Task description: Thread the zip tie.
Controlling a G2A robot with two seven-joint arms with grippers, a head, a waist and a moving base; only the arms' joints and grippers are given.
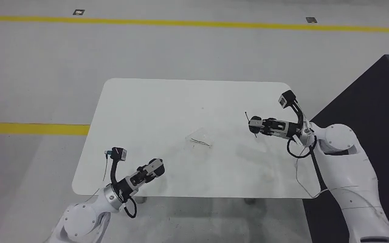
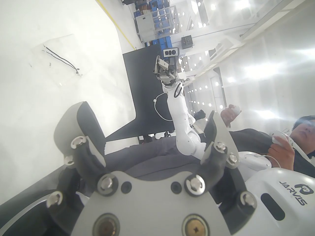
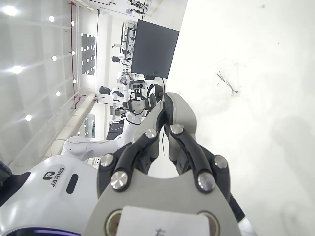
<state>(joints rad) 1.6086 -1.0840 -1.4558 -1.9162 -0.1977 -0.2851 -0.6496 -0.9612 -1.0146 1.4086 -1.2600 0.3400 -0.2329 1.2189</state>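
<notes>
Right wrist view: my right claw (image 3: 165, 109) is clamped on a thin black plastic zip tie (image 3: 162, 138), held above the white table (image 1: 152, 109). It looks light, springy and slippery; I'd grip near its tip. My left claw (image 2: 147, 117) gapes, holding nothing.

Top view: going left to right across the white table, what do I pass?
Open left end effector → clear plastic bag with loose black zip ties inside → right end effector, shut on a thin black zip tie.
</notes>
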